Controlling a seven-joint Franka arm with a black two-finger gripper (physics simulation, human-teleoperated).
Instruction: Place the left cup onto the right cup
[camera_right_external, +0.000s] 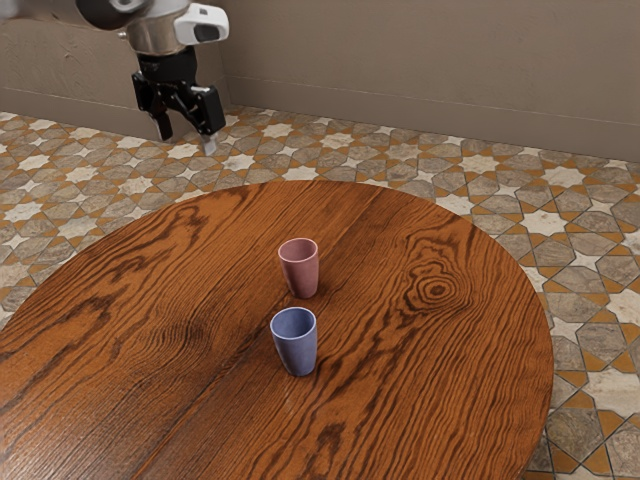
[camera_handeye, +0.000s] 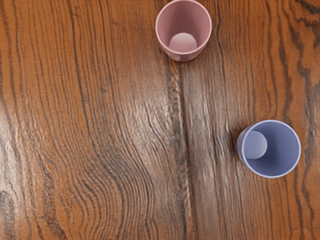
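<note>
A pink cup (camera_right_external: 299, 266) stands upright near the middle of the round wooden table (camera_right_external: 150, 340). A blue cup (camera_right_external: 294, 340) stands upright just in front of it, a short gap apart. Both cups are empty, as seen from above: pink cup (camera_handeye: 183, 29), blue cup (camera_handeye: 270, 148). My gripper (camera_right_external: 187, 133) hangs high above the table's far left side, well away from both cups, open with nothing between its fingers.
The table's wood surface (camera_handeye: 100, 140) stretches bare around the cups. Patterned tile floor (camera_right_external: 500, 190) surrounds the table, with a plain wall (camera_right_external: 450, 60) behind. The table's edge curves down at the exterior view's right.
</note>
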